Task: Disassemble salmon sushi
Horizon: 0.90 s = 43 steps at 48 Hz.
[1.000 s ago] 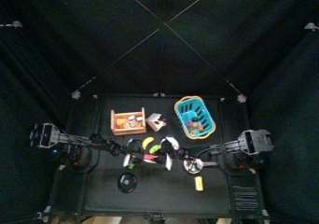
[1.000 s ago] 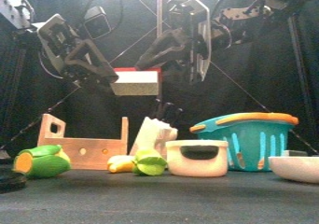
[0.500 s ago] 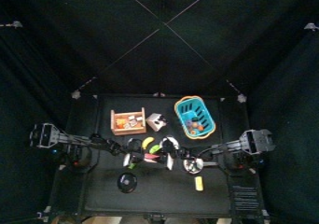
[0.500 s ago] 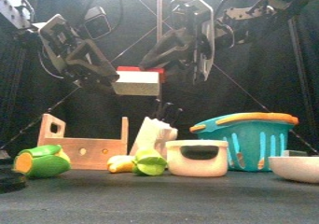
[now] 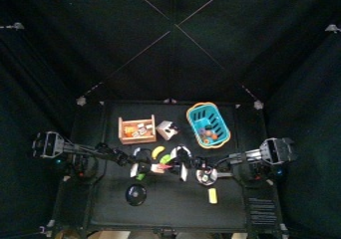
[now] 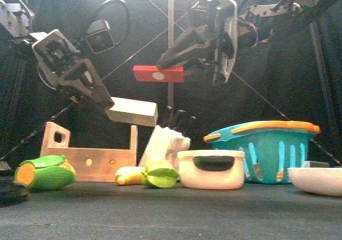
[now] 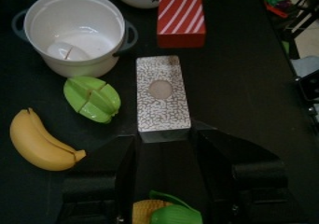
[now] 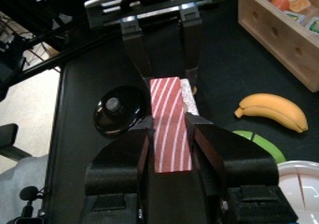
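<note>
The salmon sushi is in two parts. My left gripper (image 7: 162, 142) is shut on the white rice block (image 7: 161, 93), which hangs low over the table in the front view (image 6: 131, 111). My right gripper (image 8: 171, 139) is shut on the red-and-white striped salmon slice (image 8: 169, 105). The front view shows the slice (image 6: 160, 73) higher up, above and right of the rice, with a clear gap between them. The left wrist view also shows the slice (image 7: 182, 13) beyond the rice.
On the table stand a wooden crate (image 6: 87, 156), a teal basket (image 6: 265, 144), a white pot (image 6: 213, 170), a white bowl (image 6: 318, 178), a banana (image 7: 44, 144), a green lime (image 7: 91, 98) and a black pot lid (image 8: 118, 112). Both arms hang close together over the table's front half (image 5: 167, 165).
The rice block and salmon slice were together; now my left gripper has dropped down and left with the rice, while the slice stays up in my right gripper.
</note>
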### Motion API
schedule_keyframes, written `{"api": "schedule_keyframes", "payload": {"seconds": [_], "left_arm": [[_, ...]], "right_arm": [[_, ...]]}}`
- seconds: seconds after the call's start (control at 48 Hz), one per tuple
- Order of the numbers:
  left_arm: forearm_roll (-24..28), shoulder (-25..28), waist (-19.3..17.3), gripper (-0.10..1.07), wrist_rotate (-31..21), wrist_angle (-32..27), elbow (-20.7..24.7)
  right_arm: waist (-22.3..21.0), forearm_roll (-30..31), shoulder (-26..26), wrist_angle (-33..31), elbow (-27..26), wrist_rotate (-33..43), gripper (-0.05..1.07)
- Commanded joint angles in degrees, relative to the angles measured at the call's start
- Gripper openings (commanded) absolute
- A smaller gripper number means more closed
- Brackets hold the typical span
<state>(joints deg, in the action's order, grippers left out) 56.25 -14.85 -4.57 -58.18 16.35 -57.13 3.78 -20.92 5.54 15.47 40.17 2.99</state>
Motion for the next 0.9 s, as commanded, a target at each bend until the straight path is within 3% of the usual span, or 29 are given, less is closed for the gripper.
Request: {"api": "schedule_keyframes", "payload": {"seconds": [0.0,0.875], "left_arm": [[-0.1,-0.8,-0.2,0.54,0.1,0.3,0.4],[-0.3,-1.8,-0.6,0.54,0.1,0.3,-0.4]], "right_arm": [[-0.1,-0.3,2.5,0.2,0.1,-0.1,0.59],[-0.1,-0.7,2.7,0.2,1.5,-0.1,0.59]]}}
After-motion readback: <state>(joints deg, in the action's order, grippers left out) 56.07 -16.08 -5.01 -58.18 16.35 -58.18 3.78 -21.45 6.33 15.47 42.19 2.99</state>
